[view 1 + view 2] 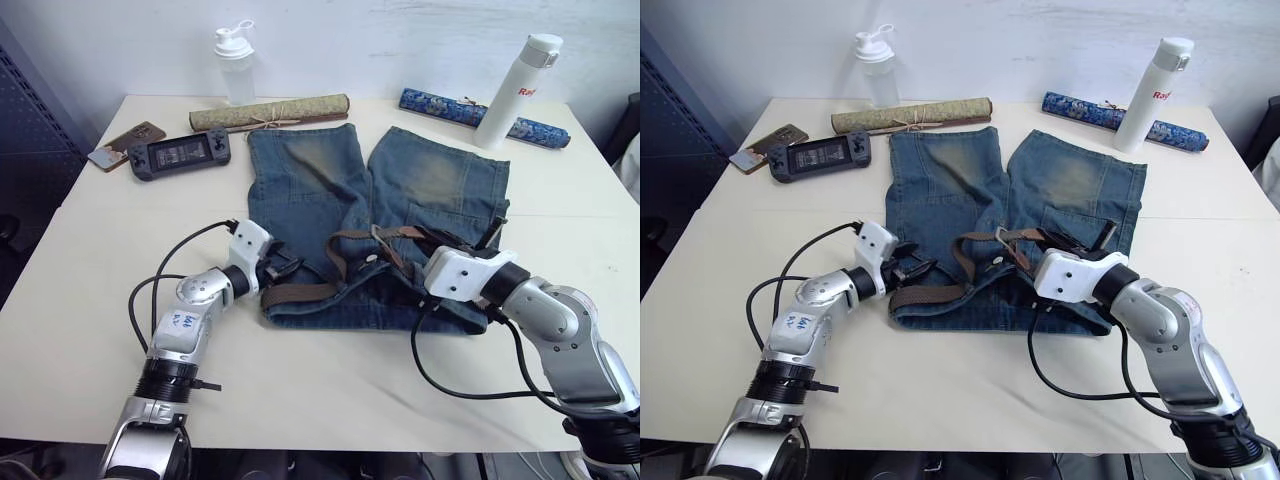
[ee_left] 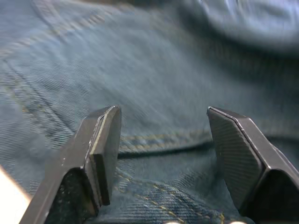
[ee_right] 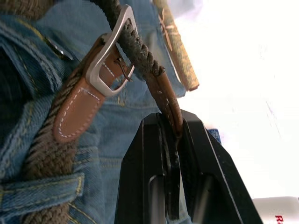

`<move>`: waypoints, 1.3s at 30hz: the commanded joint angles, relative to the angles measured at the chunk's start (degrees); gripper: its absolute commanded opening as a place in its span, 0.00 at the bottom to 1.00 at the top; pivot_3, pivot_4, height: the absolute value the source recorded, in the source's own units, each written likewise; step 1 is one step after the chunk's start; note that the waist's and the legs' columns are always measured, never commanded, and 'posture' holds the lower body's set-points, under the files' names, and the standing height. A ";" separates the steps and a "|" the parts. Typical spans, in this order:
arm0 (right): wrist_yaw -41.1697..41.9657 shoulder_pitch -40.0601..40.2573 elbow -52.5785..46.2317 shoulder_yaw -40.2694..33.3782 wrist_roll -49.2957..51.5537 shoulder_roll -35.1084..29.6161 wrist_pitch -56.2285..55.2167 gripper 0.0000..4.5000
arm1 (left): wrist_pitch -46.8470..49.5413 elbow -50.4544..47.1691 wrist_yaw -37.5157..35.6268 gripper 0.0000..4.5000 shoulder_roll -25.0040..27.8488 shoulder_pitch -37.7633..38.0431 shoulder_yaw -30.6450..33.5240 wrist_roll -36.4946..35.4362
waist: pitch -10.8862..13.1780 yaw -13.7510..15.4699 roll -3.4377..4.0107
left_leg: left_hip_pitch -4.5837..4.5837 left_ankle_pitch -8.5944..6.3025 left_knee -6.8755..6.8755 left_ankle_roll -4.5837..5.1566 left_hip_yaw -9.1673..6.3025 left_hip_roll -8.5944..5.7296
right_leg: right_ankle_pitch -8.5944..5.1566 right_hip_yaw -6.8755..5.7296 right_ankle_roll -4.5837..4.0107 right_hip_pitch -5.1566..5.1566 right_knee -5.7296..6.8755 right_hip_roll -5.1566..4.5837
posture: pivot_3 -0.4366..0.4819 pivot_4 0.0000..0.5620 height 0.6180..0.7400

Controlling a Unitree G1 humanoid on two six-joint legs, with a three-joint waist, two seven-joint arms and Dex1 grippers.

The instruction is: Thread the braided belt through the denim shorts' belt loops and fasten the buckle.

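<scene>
Two pincers: right pincer [image 3: 174, 135] clamps braided belt [image 3: 140, 51] tip; left pincer [image 2: 163, 154] wide.

- Head views evenly lit, soft shadows beneath arms on the table [image 1: 330, 390];
- Left wrist view dim; denim shorts [image 2: 154, 60] blurred;
- Right wrist view blown out at right; buckle [image 3: 112, 51] sharp.

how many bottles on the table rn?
2. A clear shaker bottle stands at the far edge behind the rolled tan mat. A white flask stands far right, beside the blue patterned roll. None seem hidden.
</scene>
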 commanded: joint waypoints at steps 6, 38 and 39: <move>2.85 -5.69 -2.38 -9.20 9.53 -3.64 -0.28 0.00 | -4.22 2.32 -3.60 0.72 3.58 2.52 -4.16 4.94 | 0.00 -0.07 0.00 | 0.03 0.00 -0.02 0.00 0.01 0.01 | 0.00 0.01 0.00 0.00 0.00 -0.01 | 0.48 0.27 0.82; -2.08 -20.75 -2.68 -9.45 21.44 0.57 13.93 0.00 | -10.02 -1.17 -4.25 0.72 4.94 5.68 -1.80 4.08 | -0.01 -0.24 0.02 | 0.07 -0.02 -0.06 0.03 0.08 0.03 | 0.00 0.03 0.00 0.00 0.04 -0.08 | 0.48 0.27 0.82; -2.05 -20.56 -2.79 -8.92 21.28 0.61 13.95 0.00 | -10.00 -1.77 -4.26 0.72 4.98 5.80 -1.41 3.80 | -0.01 -0.35 0.02 | 0.07 -0.02 -0.07 0.03 0.08 0.03 | 0.00 0.04 0.00 -0.04 0.05 -0.09 | 0.48 0.27 0.82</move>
